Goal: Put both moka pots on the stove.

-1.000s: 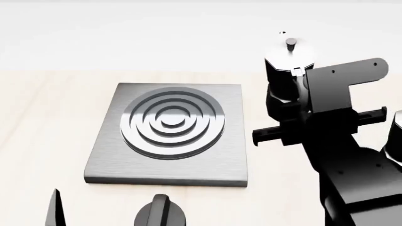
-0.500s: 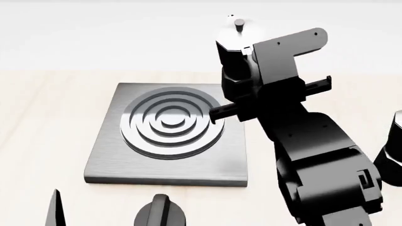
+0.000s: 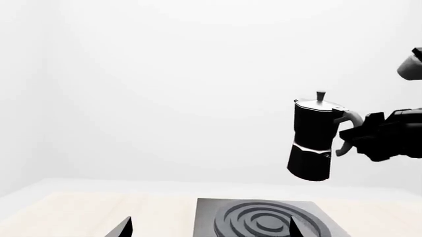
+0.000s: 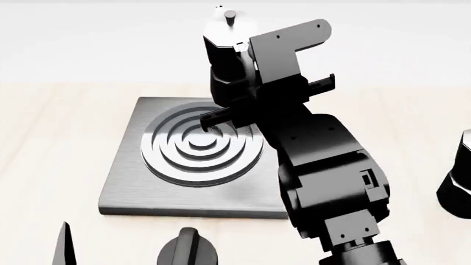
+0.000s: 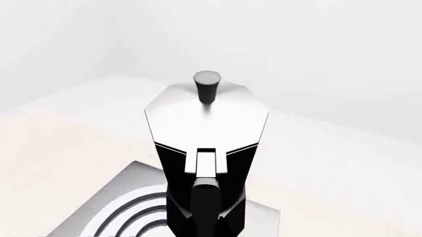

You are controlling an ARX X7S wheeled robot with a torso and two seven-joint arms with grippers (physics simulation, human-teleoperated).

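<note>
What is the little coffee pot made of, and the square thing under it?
Moka pot: body looks like glossy black metal, faceted with bright glints; the lid looks pale silvery metal. Stove: looks like brushed grey steel, with fine streaks and shiny rings. It's a render, so that's a guess.

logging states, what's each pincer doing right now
Left pincer: open, holding nothing.
Right pincer: shut on the moka pot by its handle, above the stove.

The pale wood counter (image 4: 59, 138) carries the stove (image 4: 132, 187), a black knob (image 4: 187, 251) and a pot (image 4: 460, 182) at its right.
</note>
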